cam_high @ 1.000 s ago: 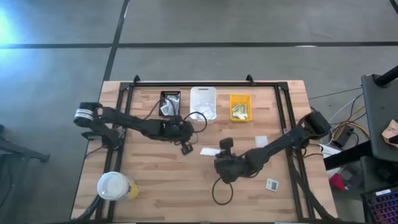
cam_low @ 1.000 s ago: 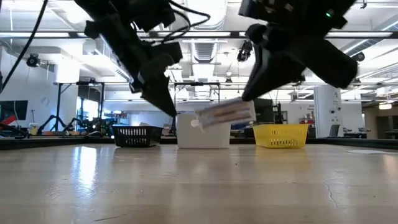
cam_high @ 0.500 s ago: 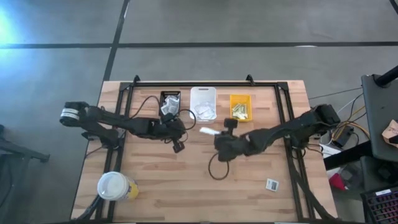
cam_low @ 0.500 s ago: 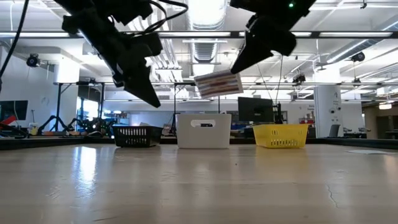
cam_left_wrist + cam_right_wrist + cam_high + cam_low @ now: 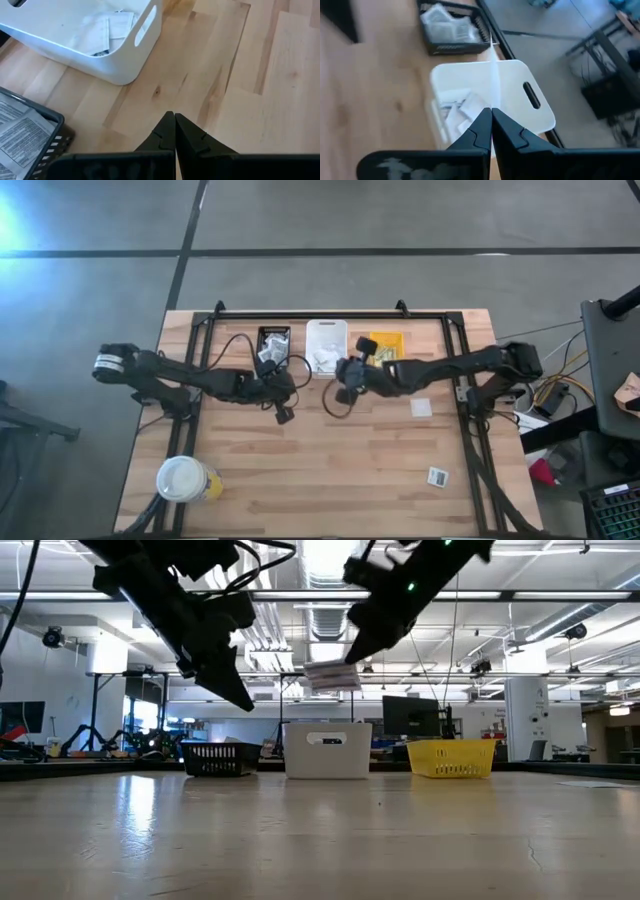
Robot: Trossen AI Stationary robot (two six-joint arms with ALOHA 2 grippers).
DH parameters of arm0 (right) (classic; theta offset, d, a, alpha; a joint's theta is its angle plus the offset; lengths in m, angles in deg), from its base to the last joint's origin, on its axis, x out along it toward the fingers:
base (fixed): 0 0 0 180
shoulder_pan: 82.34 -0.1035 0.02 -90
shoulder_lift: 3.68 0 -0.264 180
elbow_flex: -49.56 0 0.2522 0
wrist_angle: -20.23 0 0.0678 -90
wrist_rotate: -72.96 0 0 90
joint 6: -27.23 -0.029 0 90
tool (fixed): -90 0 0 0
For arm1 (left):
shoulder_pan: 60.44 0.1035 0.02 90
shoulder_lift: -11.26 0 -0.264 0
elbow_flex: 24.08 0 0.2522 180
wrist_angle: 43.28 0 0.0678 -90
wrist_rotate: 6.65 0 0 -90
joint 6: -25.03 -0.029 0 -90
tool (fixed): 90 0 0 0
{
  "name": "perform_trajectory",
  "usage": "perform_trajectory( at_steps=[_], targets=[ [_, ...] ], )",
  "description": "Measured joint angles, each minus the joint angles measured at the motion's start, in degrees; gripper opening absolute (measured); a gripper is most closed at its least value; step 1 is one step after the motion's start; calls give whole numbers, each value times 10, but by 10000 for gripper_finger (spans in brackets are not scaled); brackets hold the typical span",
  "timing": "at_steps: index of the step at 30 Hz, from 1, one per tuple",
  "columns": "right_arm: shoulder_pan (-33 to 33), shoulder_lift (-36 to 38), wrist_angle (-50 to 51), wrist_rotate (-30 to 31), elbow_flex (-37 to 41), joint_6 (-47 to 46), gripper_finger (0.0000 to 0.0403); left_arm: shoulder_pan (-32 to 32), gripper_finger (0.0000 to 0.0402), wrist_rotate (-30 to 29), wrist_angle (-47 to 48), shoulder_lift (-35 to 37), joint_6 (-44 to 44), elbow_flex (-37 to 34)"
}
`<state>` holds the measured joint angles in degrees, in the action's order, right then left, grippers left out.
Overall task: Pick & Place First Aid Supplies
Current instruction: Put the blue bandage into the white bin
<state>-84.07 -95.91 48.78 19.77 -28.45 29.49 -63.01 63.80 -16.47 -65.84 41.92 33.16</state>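
My R jaws (image 5: 491,116) are pinching a thin white packet (image 5: 494,75) edge-on, held up in the air right over the white bin (image 5: 540,107); in the low view that packet (image 5: 330,677) hangs flat above the bin (image 5: 327,749), not touching it. From above, R jaws (image 5: 338,366) sit at approx 3 o'clock of the white bin's (image 5: 326,332) near end, w/ more white packets already lying inside. My L jaws (image 5: 174,131) are pressed together, holding nothing, over bare counter (image 5: 260,115) just off the white bin's (image 5: 120,70) corner; from above, L jaws (image 5: 283,412) are at approx 6 o'clock of the black bin (image 5: 273,334), which has printed packets in it. Yellow bin (image 5: 388,340) is at 3 o'clock of the white one. Two loose packets on the counter: a white square (image 5: 421,407) and a dark-printed one (image 5: 437,476), approx 5 o'clock from my R jaws. Lidded cup (image 5: 184,479) at the counter's near-L corner.
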Motion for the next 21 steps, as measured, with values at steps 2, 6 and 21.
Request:
perform_trajectory(
  at_steps=[2,6,21],
  targets=[
    [19,-14,-21,-1,2,-10,8,0,0,0,-2,0,0,-2],
    [45,-51,-28,-2,3,-36,8,0,0,0,-5,0,3,-9],
    [64,-103,-48,-29,-19,-61,37,0,0,2,-30,0,-9,-17]
  ],
)
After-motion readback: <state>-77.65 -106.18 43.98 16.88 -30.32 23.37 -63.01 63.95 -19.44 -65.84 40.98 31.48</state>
